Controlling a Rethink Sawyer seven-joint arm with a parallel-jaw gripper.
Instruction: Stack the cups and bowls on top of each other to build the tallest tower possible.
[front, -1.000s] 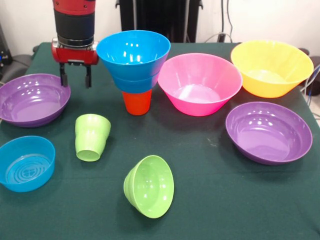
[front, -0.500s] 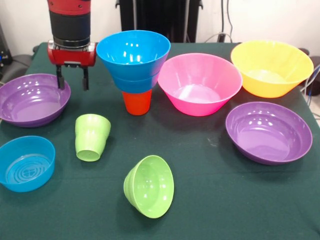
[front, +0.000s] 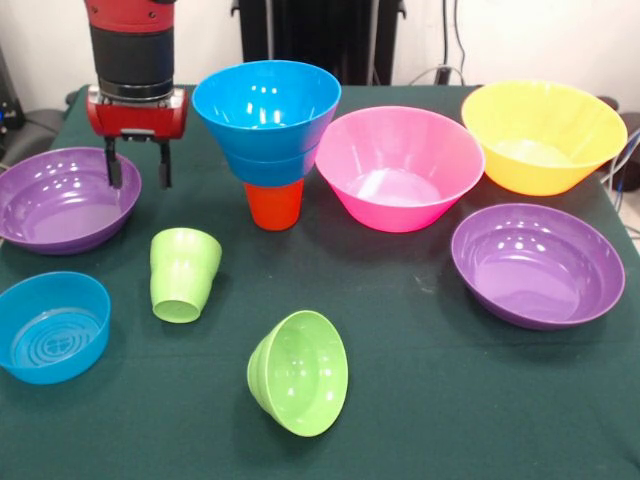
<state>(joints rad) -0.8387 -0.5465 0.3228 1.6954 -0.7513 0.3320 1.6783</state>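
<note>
The tower (front: 268, 130) stands at the back centre: two blue bowls (front: 266, 105) nested on an orange cup (front: 273, 204). My gripper (front: 137, 177) hangs open and empty to its left, fingertips over the right rim of a purple bowl (front: 62, 198). A lime green cup (front: 182, 273) lies on its side in front of the gripper. A small lime green bowl (front: 298, 372) lies tipped on its side near the front. A pink bowl (front: 398, 167), a yellow-orange bowl (front: 542, 135), a second purple bowl (front: 537, 263) and a third blue bowl (front: 51, 326) sit loose on the table.
Everything rests on a dark green tablecloth (front: 430, 400). The pink bowl nearly touches the tower's right side. Open cloth lies at the front right and between the green cup and the second purple bowl.
The gripper has drifted left and slightly down, from beside the tower toward the left purple bowl's rim. No object has moved.
</note>
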